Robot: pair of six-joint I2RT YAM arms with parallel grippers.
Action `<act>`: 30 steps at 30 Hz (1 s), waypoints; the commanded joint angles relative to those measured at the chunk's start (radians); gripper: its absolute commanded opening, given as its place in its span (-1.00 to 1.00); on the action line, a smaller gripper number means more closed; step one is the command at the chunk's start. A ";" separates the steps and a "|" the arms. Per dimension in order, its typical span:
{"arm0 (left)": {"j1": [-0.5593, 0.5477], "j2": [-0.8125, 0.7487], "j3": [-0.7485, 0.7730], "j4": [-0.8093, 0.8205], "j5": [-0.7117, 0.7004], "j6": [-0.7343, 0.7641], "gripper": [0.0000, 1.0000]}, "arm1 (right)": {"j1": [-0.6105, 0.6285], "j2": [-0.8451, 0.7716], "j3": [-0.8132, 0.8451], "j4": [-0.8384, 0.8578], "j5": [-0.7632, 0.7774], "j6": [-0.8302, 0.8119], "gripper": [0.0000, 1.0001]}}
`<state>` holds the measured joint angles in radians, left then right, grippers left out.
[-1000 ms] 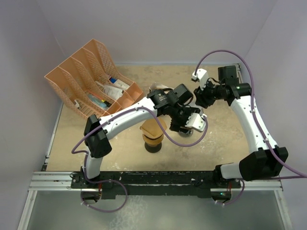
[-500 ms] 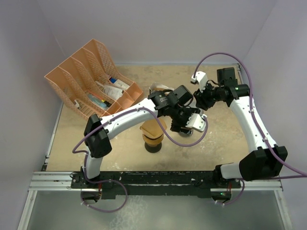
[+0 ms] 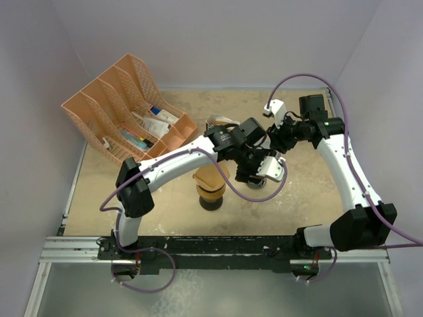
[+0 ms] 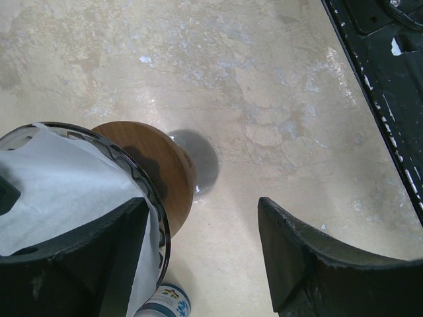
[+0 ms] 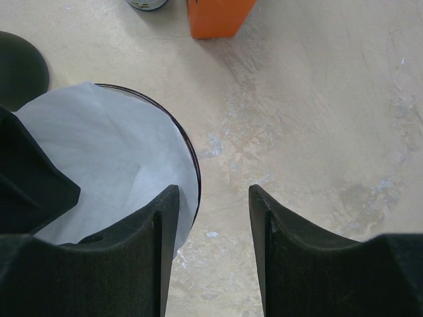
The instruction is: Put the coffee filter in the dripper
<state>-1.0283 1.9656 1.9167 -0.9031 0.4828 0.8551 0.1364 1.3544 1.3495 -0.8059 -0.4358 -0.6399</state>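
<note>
White paper coffee filter (image 5: 99,152) already seated inside the glass dripper (image 5: 193,165), spread against its wall and reaching up to the dark rim. Seen from above, dripper near the middle of the beige table (image 3: 304,191), mostly hidden beneath the left gripper (image 4: 201,206), with the right gripper (image 5: 213,190) close alongside from the far right. In the left wrist view, dripper and filter at the lower left, overlapped at the rim by one black finger (image 4: 79,264); impossible to tell whether that finger presses the paper. Other finger well clear on the opposite side, only bare table between the two. Jaws spread wide, pinching nothing. In the right wrist view, much the same: filter and dripper at the lower left, partly behind one finger (image 5: 132,264), the second finger apart from the rim over bare table. Jaws parted, nothing between them. Brown wooden disc (image 4: 162,165) just beside the glass; orange box (image 5: 218,16) further off; pink desk organiser (image 3: 125,105) at the table's far left.
</note>
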 commanded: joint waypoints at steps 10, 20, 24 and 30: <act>-0.009 0.003 0.044 -0.019 0.023 0.004 0.33 | -0.006 -0.023 0.016 -0.006 -0.005 0.005 0.00; -0.009 -0.001 0.007 -0.020 0.033 0.022 0.33 | -0.006 -0.019 -0.009 -0.004 0.002 -0.001 0.00; -0.009 0.001 0.005 -0.022 0.032 0.028 0.33 | -0.006 -0.019 -0.004 -0.007 0.008 0.003 0.00; -0.008 -0.006 0.060 -0.041 0.038 0.023 0.34 | -0.006 -0.028 0.049 -0.019 0.000 0.018 0.01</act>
<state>-1.0290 1.9659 1.9244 -0.9146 0.4843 0.8604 0.1364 1.3544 1.3449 -0.8112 -0.4355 -0.6376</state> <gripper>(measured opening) 0.666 0.497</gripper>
